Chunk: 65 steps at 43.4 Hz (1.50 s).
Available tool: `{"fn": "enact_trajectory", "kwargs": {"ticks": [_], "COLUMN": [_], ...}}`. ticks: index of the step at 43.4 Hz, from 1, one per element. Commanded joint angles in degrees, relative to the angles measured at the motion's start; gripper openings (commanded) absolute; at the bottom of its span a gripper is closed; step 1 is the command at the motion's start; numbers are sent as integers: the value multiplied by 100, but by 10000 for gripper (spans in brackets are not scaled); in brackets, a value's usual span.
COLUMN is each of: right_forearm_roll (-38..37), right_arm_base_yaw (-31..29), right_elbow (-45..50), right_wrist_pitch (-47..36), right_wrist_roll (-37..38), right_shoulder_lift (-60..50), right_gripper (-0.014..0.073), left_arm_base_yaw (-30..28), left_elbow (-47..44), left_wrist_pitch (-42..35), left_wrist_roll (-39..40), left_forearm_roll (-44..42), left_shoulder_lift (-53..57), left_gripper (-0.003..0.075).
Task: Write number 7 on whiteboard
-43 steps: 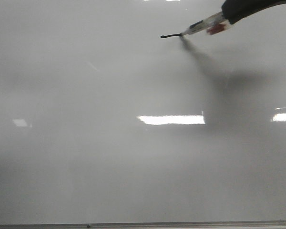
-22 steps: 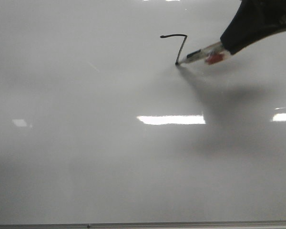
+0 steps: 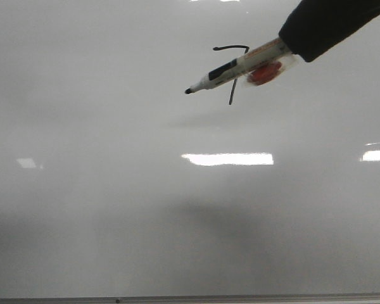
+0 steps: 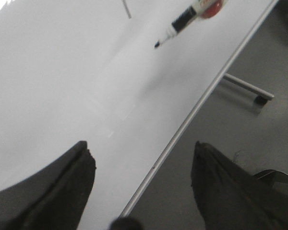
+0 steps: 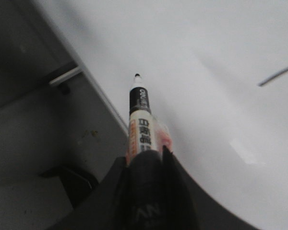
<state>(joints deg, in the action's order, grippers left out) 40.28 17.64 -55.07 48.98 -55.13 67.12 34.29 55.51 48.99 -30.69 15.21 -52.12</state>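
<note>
The left gripper (image 4: 139, 187) hung wide and empty over the whiteboard's (image 3: 114, 209) near edge. Farther off, the right gripper (image 5: 146, 165) clamped the marker (image 3: 237, 66), tip lifted clear, presumably because the number 7 (image 3: 233, 69) looked complete.

7 (image 3: 233, 69): middle of downstroke hidden behind marker (image 3: 237, 68) in front view; only a stroke end shows in each wrist view, cut by the edge.
Right gripper (image 5: 146, 165): fingers cut by frame edge; a dark blur in front view.
Marker: rear end buried in right gripper.
Left gripper (image 4: 141, 158): fingertips out of focus, bases cut off.
Whiteboard (image 3: 114, 209): runs past frame on three sides.
</note>
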Motion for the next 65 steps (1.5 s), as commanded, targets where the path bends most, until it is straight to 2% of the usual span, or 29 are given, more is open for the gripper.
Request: {"fn": "enact_trajectory", "kwargs": {"ticks": [1,12,18,30,47,49,60,65], "right_forearm_roll": [151,255,294,372,372,372,372,372], "right_arm_base_yaw": [211,590,604,604,604,604,604,604], "right_elbow": [-190,-190,-192,-192,-192,-192,-192,-192], "right_wrist_pitch": [466,1165,1179,1117,1100,1100,1100,1100], "right_wrist_roll": [-593,-818,-818,-818,-818,-818,-818,-818], "right_shoulder_lift": [-376,-762,-798,-798,-798,-798,-798,-798], "right_gripper": [-59,-59,-59,-59,-59,-59,-50,13], "left_arm_base_yaw": [-10,0,250,1107,1306,1306,1306,1306], "left_elbow": [165,210,349,793,995,995,995,995], "left_wrist_pitch": [-294,405,408,174,161,161,-66,-66], "left_wrist_roll": [-814,-2045,-2407,-2460,-2460,-2460,-2460,-2460], "left_forearm_roll": [859,2152,2345,2278,2264,2264,2264,2264], "left_shoulder_lift": [35,-422,-866,-1852,-2584,-2584,-2584,-2584], "left_gripper": [443,442,442,441,434,413,157,90]}}
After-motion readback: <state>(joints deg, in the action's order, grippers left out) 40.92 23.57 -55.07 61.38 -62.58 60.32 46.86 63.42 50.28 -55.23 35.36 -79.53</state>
